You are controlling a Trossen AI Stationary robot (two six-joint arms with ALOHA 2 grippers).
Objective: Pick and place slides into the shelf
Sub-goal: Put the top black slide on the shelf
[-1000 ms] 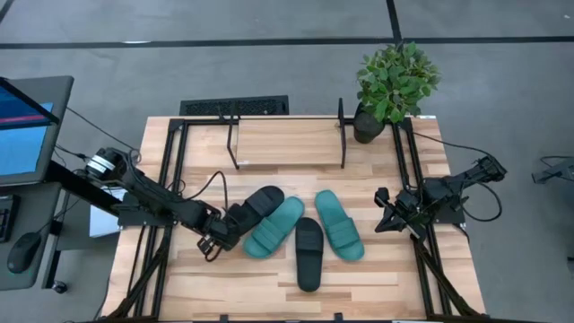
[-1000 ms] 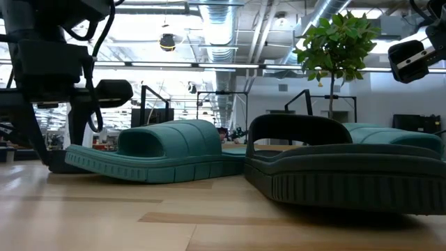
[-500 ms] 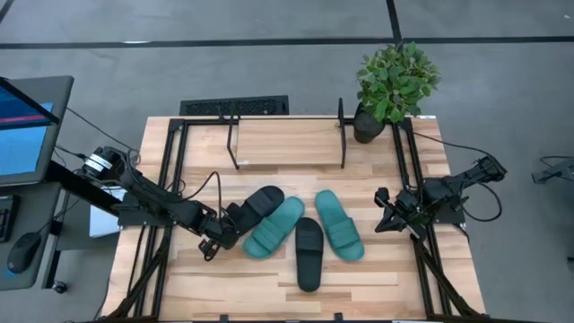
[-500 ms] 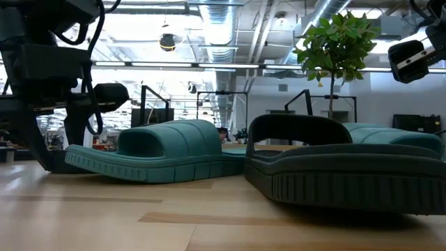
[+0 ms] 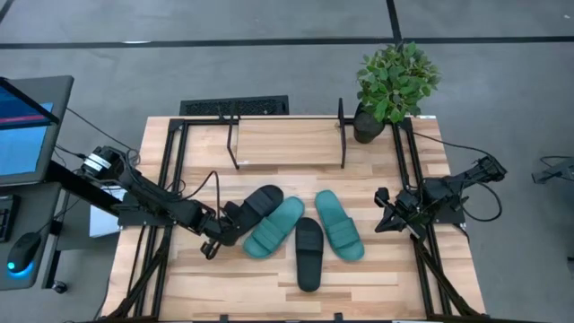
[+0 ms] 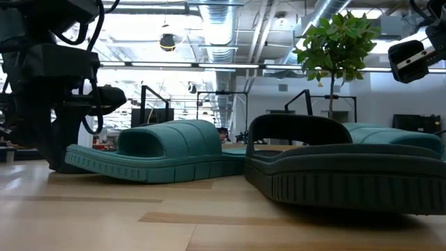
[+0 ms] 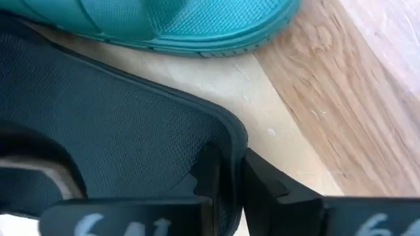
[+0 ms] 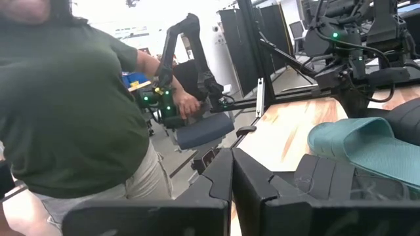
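Note:
Four slides lie mid-table: a black slide point(image 5: 258, 203) at the left, a teal one point(image 5: 274, 226) touching its side, a second black one point(image 5: 308, 253) nearer the front, and a second teal one point(image 5: 339, 224) to the right. My left gripper point(image 5: 228, 230) is shut on the left black slide, low over the table. The shelf point(image 5: 287, 136) stands at the far edge with nothing on it. My right gripper point(image 5: 384, 212) hangs shut by the right frame, touching nothing. My left gripper pinches the sole's edge point(image 7: 231, 145) of the left black slide between its two fingers, at the end toward the table's near-left. One finger point(image 7: 209, 172) lies on the textured footbed, the other point(image 7: 264, 185) outside the rim. The fingers come low, slanting from the left.
A potted plant point(image 5: 393, 82) stands at the far right corner beside the shelf. Black arm-mount frames point(image 5: 170, 170) run along both table sides. A person in a dark green shirt point(image 8: 72, 111) shows beyond the table in the right wrist view. Bare wood lies at the near left.
My left gripper has gone a little toward the black slide's near-left end and shut its fingers on the sole's edge. The slides have kept their places.

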